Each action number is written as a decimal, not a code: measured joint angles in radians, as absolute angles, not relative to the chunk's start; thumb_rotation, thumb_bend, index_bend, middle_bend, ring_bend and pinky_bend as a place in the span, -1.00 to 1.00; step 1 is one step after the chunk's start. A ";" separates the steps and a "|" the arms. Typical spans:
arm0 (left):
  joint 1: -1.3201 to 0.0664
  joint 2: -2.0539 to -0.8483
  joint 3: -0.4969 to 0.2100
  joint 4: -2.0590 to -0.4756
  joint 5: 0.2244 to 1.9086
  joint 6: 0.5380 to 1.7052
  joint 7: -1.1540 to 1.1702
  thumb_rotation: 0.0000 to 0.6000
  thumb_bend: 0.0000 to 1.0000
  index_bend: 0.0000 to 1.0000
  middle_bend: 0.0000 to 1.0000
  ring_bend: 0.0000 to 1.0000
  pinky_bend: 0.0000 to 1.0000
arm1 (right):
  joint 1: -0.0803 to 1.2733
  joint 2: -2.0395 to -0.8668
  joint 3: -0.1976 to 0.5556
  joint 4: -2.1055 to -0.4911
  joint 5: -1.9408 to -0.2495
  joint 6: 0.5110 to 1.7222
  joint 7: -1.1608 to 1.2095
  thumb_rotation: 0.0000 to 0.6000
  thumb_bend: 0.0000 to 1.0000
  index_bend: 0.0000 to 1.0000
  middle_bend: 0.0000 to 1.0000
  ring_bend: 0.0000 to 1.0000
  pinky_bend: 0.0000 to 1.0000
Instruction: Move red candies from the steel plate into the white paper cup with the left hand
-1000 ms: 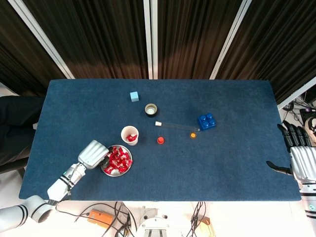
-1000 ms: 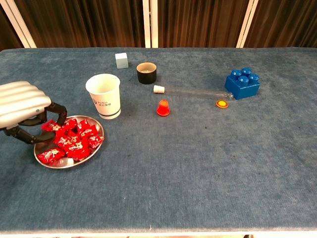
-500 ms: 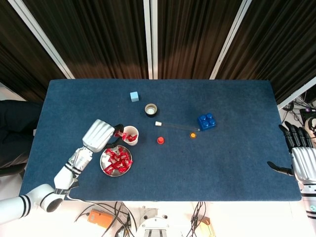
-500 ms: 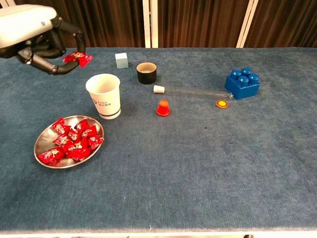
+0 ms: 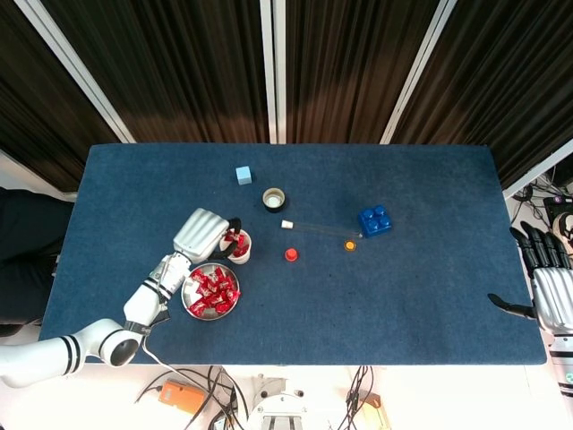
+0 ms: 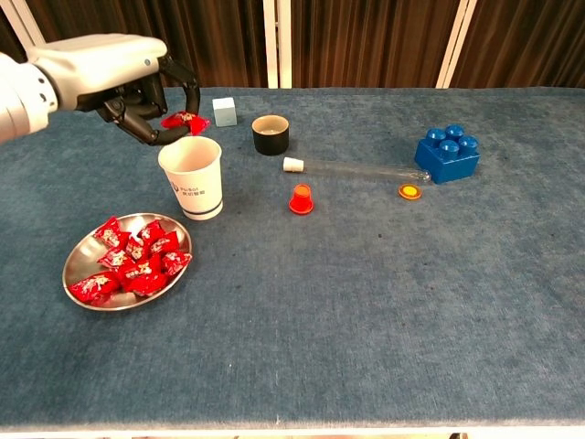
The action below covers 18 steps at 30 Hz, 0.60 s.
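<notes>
Robotics lab or test cell. Worktop (image 5: 430, 296) covered in blue felt-like cloth, backed by dark pleated curtains (image 5: 358, 63) with white frame posts (image 5: 273, 67). Loose cables (image 5: 206, 394) and an orange device (image 5: 177, 392) on the floor below the near edge. Assorted test props laid out: blue brick (image 6: 447, 153), clear tube (image 6: 352, 168), small pale cube (image 6: 224, 111), coloured caps (image 6: 301, 198).

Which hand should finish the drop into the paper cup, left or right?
Left. The left hand already pinches a red candy just above the white paper cup, beside the steel plate. The right hand sits open off the table's right edge, holding nothing.
</notes>
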<state>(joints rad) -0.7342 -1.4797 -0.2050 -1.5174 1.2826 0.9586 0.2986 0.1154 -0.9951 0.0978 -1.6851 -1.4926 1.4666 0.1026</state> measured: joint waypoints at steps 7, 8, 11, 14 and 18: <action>-0.737 -1.489 -0.200 -1.527 1.231 0.969 0.338 1.00 -0.56 -0.35 0.95 0.84 0.66 | 0.118 -0.994 0.101 -1.688 -1.491 1.464 0.100 1.00 -0.81 -1.00 -1.00 -1.00 -1.00; -0.734 -1.487 -0.199 -1.531 1.231 0.977 0.339 1.00 -0.57 -0.36 0.95 0.84 0.66 | 0.118 -0.994 0.101 -1.689 -1.491 1.465 0.099 1.00 -0.80 -1.00 -1.00 -1.00 -1.00; -0.722 -1.473 -0.192 -1.550 1.235 1.000 0.338 1.00 -0.57 -0.37 0.95 0.84 0.66 | 0.119 -0.994 0.101 -1.690 -1.491 1.463 0.097 1.00 -0.80 -1.00 -1.00 -1.00 -1.00; -0.703 -1.458 -0.180 -1.571 1.263 1.036 0.324 1.00 -0.57 -0.37 0.95 0.83 0.66 | 0.118 -0.994 0.101 -1.690 -1.492 1.465 0.099 1.00 -0.81 -1.00 -1.00 -1.00 -1.00; -0.662 -1.437 -0.154 -1.600 1.337 1.117 0.282 1.00 -0.57 -0.35 0.93 0.81 0.66 | 0.117 -0.993 0.102 -1.689 -1.494 1.470 0.103 1.00 -0.80 -1.00 -1.00 -1.00 -1.00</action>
